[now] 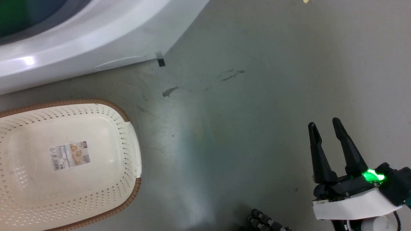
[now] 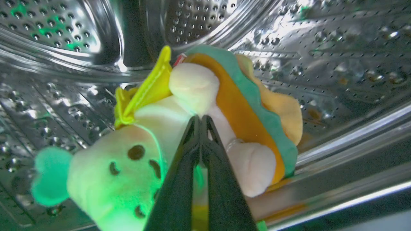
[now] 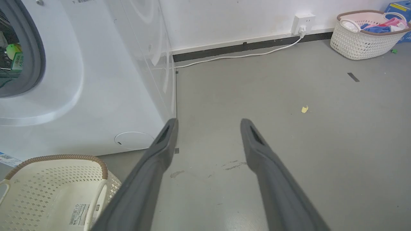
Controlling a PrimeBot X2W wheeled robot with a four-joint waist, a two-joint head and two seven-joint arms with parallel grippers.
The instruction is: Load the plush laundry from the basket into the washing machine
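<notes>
The left hand point(image 2: 200, 121) is closed, its two dark fingers pressed tip to tip and pinching the pale body of the plush laundry point(image 2: 192, 86). The toy is inside the shiny perforated drum point(image 2: 337, 51), its hamburger part at 1 o'clock from the fingertips and its face at 8 o'clock. In the head view the right hand point(image 1: 324, 123) sits at 4 o'clock, fingers spread apart and holding nothing, above the grey floor point(image 1: 240, 128). The basket point(image 1: 130, 141) lies at 8 o'clock, just beside the washing machine point(image 1: 96, 35) at 11 o'clock.
</notes>
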